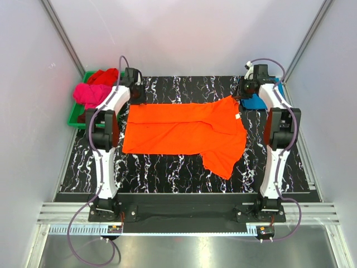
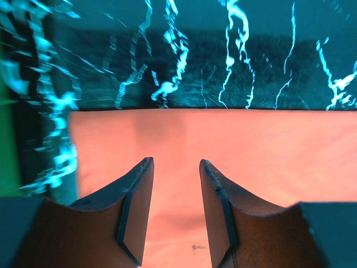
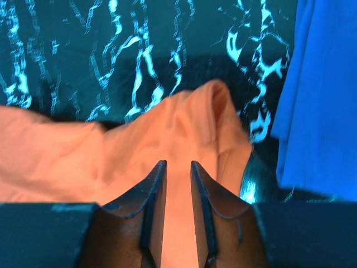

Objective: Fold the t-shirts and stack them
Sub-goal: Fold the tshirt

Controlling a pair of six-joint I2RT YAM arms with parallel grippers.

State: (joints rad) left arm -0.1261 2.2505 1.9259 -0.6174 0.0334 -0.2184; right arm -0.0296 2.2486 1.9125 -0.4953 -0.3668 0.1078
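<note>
**Orange shirt laid out, no stack yet**

You have the orange t-shirt (image 1: 184,129) lying mid-bench (image 1: 167,167), barely folded. The left end effector (image 2: 175,163) and right end effector (image 3: 178,163) hover at its far edge, jaws parted, gripping nothing. The blue t-shirt (image 3: 321,100) lies far right. The pink t-shirt (image 1: 89,95) and red t-shirt (image 1: 105,75) sit heaped in the green tray (image 1: 75,120).

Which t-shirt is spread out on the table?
The orange t-shirt, flat across the middle. The pink one and the red one are bunched in the green tray; the blue one lies small, far right.
</note>
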